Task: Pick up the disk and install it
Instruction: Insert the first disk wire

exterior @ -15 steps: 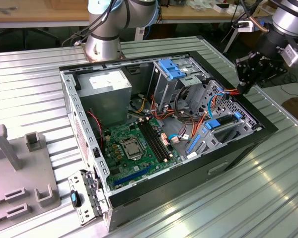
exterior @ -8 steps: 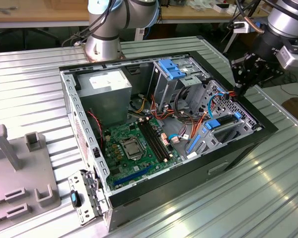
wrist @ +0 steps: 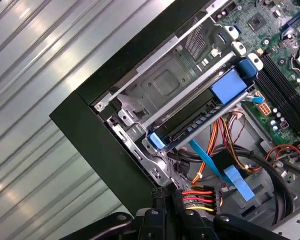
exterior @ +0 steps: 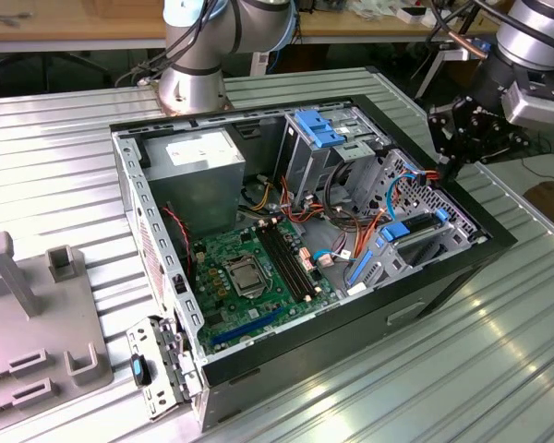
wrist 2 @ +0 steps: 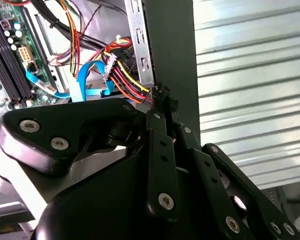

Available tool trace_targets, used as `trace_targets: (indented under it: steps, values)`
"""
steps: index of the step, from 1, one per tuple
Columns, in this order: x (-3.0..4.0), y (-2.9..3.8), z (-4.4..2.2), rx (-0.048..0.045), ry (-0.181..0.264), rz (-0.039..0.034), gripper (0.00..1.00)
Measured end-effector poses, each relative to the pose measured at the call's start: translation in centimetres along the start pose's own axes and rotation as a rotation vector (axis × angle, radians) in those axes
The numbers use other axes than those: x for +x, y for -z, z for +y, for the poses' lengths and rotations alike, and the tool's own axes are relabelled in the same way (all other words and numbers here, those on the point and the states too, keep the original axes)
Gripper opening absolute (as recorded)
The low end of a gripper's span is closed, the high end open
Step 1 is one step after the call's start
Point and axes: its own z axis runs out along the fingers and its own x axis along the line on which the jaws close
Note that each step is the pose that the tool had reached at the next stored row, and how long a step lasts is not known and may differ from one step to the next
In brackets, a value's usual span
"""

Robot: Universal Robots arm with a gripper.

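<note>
The disk [wrist: 195, 117], dark with blue rails, lay flat inside the metal bay at a corner of the open computer case [exterior: 332, 355], which stood on the ribbed metal worktop [exterior: 462, 369]. In the exterior view the disk [exterior: 414, 229] was at the case's right side. The gripper [exterior: 441, 164] hung just above the case's edge near that bay, apart from the disk. In both wrist views its fingers [wrist 2: 157, 117] were nearly together, pinching the black connector on a bundle of red and yellow cables [wrist: 200, 197]
</note>
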Motion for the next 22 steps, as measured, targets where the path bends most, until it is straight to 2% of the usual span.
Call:
trace_targets:
  steps: [2, 4, 9, 12, 20, 21, 22]
  values:
    - [0.00, -0.01, 0.00, -0.0029, -0.036, 0.0028, 0.17]
    - [0.00, -0.02, 0.00, -0.0075, -0.093, 0.0073, 0.17]
    - [-0.85, 0.08, 0.73, -0.0084, -0.106, 0.0083, 0.17]
    - [-0.86, 0.03, 0.74, -0.0147, -0.184, 0.0144, 0.17]
    - [-0.86, -0.02, 0.74, -0.0270, -0.336, 0.0264, 0.17]
    - [-0.86, -0.01, 0.74, -0.0283, -0.361, 0.0266, 0.17]
    - [-0.87, -0.01, 0.75, -0.0263, -0.373, 0.0224, 0.17]
